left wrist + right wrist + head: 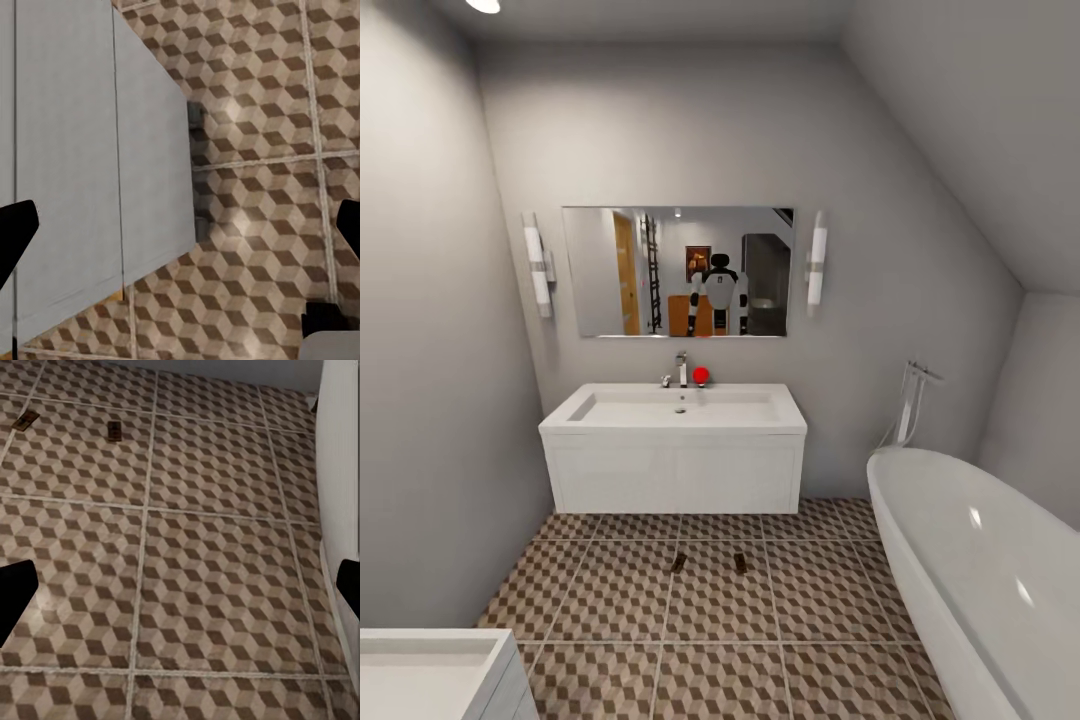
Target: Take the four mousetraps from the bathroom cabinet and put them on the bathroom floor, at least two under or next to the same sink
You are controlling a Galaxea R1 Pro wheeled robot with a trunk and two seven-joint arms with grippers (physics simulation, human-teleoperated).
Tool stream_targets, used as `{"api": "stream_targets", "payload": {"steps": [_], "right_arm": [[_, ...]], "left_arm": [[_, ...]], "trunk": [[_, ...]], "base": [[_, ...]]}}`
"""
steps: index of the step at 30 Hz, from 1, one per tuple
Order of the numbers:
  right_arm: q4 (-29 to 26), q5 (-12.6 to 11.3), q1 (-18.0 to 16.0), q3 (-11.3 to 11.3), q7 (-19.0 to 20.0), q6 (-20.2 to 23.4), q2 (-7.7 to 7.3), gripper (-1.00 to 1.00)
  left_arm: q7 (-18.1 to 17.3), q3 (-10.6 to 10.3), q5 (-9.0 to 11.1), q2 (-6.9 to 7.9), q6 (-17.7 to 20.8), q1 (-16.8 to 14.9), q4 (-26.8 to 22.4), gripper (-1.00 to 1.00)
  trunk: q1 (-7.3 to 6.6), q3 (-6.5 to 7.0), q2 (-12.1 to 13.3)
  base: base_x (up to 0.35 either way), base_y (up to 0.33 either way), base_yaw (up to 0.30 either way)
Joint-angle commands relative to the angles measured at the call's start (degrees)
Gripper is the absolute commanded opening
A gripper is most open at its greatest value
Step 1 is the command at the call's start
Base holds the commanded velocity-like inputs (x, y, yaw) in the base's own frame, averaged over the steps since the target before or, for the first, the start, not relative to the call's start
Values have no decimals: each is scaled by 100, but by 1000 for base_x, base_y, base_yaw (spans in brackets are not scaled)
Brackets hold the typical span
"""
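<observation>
Item: two small flat brown wooden mousetraps with dark wire parts, one (679, 562) and its neighbour (740, 563).
Location: lying flat on the bathroom floor (610, 600) of square tiles printed with brown, beige and white cubes; side by side but apart, just in front of the white wall-hung sink unit (673, 440) under the wide rectangular mirror (678, 271). The same pair appears in the right wrist view, (25, 420) and (114, 430).
Handling (judged): light, stiff little boards; thin and low on the tile, so hard to get under. The wire parts look delicate; best taken across the long wooden edges, from above.
Right hand (180, 589): fingers spread wide apart, nothing between them. It hovers over bare tiles, both traps well ahead of it, the white bathtub (980, 560) close at its side.
Left hand (180, 225): fingers likewise wide apart, empty, above the tiles beside a pale grey-white cabinet side (75, 165).
Progress (judged): two traps placed by the sink; two outstanding.
</observation>
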Motion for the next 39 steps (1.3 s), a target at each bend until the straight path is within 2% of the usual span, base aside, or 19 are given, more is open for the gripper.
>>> {"api": "stream_targets", "payload": {"steps": [1,8,11,12,19,23,24,29,34,39], "right_arm": [[-8,-60,-4,53,-4,-10,-38,100],[-198,-71,-4,52,21,145,-196,100],[-417,-78,-4,52,42,334,-324,100],[-550,-80,-4,52,124,397,-391,100],[-711,-140,-4,37,726,454,-555,100],[-732,-418,-4,20,934,462,-635,100],[-732,-607,-4,19,991,459,-654,100],[-725,-803,-4,19,1039,428,-654,100],[-709,-855,-4,28,1047,321,-646,100],[-695,-859,-4,33,1030,206,-638,100]], "left_arm": [[3,-50,56,24,-294,77,23,100],[6,-52,57,63,-1164,337,20,100],[6,-50,62,35,-1456,408,8,100],[13,-48,75,-15,-1529,425,-1,100],[22,-37,124,-229,-1599,447,-103,100],[29,-35,132,-318,-1609,451,-340,100],[31,-36,134,-342,-1611,451,-443,100],[33,-26,139,-347,-1613,452,-519,100],[33,-21,144,-264,-1629,452,-543,100],[33,-23,149,-242,-1845,452,-521,100]], "trunk": [[2,-9,-8],[2,-9,-8],[2,-9,-8],[2,-9,-8],[2,-9,-8],[2,-9,-8],[2,-9,-8],[2,-9,-8],[2,-9,-8],[2,-9,-8]], "base": [[0,0,0],[0,0,0],[0,0,0],[0,0,0],[0,0,0],[0,0,0],[0,0,0],[0,0,0],[0,0,0],[0,0,0]]}}
